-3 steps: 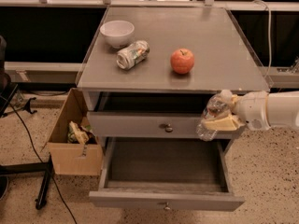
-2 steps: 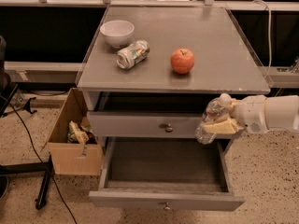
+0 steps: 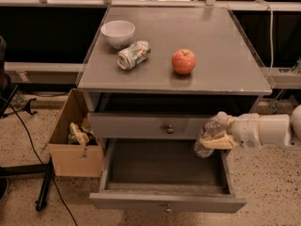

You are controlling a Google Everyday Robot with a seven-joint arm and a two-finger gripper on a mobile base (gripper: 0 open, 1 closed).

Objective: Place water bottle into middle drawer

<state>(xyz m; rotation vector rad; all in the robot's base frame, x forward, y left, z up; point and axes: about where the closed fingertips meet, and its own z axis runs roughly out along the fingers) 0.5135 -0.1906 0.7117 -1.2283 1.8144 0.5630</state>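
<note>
My gripper [image 3: 217,136] comes in from the right on a white arm and is shut on the water bottle [image 3: 209,134], a small clear bottle with a white cap. It holds the bottle tilted, above the right rear corner of the middle drawer [image 3: 164,202]. That drawer is pulled wide open, its grey inside bare, its round knob at the bottom edge of the view. The same-looking drawer above it [image 3: 141,125] stands slightly open.
On the cabinet top [image 3: 225,65] sit a white bowl [image 3: 117,33], a crushed silver can [image 3: 133,54] and a red apple [image 3: 183,61]. A cardboard box [image 3: 75,135] with wrappers stands on the floor at the left. Black cables and a stand leg lie at the far left.
My gripper has moved a little left and down with the bottle, from beside the upper drawer front to over the open drawer's right side.
</note>
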